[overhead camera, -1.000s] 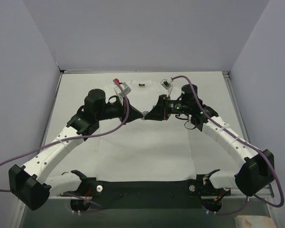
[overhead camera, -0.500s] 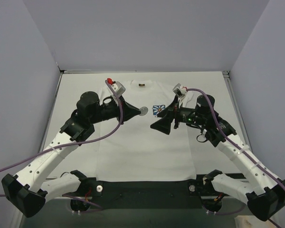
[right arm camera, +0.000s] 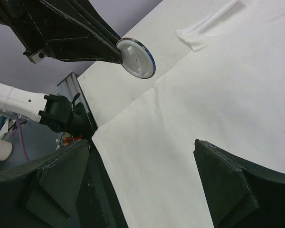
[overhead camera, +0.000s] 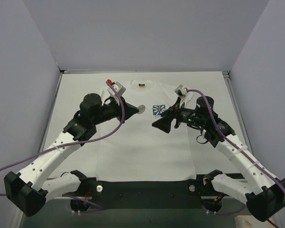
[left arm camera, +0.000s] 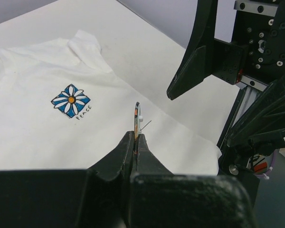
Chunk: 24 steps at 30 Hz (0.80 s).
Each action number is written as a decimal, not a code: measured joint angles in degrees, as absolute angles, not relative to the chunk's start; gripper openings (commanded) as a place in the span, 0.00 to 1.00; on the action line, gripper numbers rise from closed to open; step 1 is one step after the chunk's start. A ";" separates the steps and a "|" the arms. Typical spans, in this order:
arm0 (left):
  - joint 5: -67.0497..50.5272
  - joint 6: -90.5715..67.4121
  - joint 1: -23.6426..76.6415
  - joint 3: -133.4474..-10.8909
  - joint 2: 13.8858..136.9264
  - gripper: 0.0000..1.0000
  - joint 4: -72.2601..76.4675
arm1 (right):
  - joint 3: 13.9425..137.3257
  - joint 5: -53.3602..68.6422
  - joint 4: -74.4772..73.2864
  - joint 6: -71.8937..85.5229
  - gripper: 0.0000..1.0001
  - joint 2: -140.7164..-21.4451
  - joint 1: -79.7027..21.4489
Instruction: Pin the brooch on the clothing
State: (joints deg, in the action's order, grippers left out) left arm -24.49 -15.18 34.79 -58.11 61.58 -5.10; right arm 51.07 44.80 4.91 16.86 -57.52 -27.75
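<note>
Since the frame one second earlier, the two end effectors, then tip to tip over the chest of the T-shirt (overhead camera: 142, 152), have been drawn apart; the right end effector (overhead camera: 158, 124) has been opened wide and nothing is held in it, bare cloth being seen between its spread jaws in the right wrist view. The left end effector (overhead camera: 136, 110) is clamped on the lower edge of the brooch (overhead camera: 141, 109), which is carried edge-up above the shirt, just left of the blue daisy print (overhead camera: 158, 110) and apart from the right fingertips; a thin pin (left arm camera: 146, 124) is seen at its back. The shirt is spread flat on the counter (overhead camera: 73, 95), collar far, hem at the near dark strip (overhead camera: 147, 187); a margin of white counter is left between each sleeve and the side walls (overhead camera: 28, 71); the lower half of the shirt lies uncovered between the arms.
</note>
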 measured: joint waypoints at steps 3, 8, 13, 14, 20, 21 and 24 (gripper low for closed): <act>-22.41 -15.18 34.79 -55.88 61.21 0.00 -3.27 | 50.33 44.21 4.95 16.88 1.00 -57.58 -27.49; -17.39 -14.76 34.79 -53.32 60.40 0.00 -2.37 | 49.89 43.72 4.99 17.67 1.00 -58.43 -27.33; -11.55 -14.28 34.79 -51.68 59.16 0.00 -0.95 | 49.87 43.53 5.26 18.04 1.00 -60.16 -27.29; -10.48 -14.24 34.79 -51.35 59.00 0.00 -0.51 | 49.89 43.46 5.26 18.11 1.00 -60.49 -27.24; -3.99 -13.63 34.79 -50.46 59.48 0.00 -0.21 | 49.93 41.17 4.38 18.83 1.00 -62.85 -26.98; -2.85 -13.37 34.79 -50.46 59.83 0.00 -0.12 | 49.98 40.93 4.05 18.83 1.00 -63.31 -26.98; -0.30 -12.82 34.79 -50.46 61.47 0.00 -0.16 | 50.04 40.23 2.81 18.79 1.00 -64.34 -26.96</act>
State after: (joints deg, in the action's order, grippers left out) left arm -0.30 -12.82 34.79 -50.46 61.47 -0.16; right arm 50.04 40.23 2.81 18.79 -64.34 -26.96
